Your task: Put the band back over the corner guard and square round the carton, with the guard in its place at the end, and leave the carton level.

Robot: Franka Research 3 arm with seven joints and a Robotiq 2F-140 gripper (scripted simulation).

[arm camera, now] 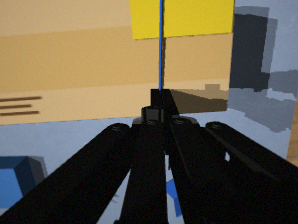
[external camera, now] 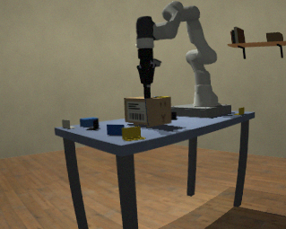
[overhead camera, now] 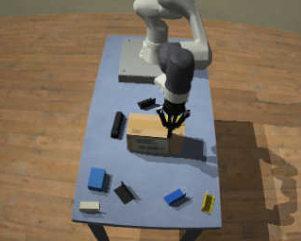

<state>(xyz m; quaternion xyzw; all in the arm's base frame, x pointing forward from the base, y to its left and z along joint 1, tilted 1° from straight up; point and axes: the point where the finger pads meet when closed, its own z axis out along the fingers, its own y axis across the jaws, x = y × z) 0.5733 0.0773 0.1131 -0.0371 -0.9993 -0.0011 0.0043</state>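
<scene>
The black hand point(arm camera: 159, 111) is closed on the thin blue band point(arm camera: 160, 45) over the brown cardboard carton point(overhead camera: 152, 134), below the yellow corner guard point(arm camera: 200, 17).
</scene>
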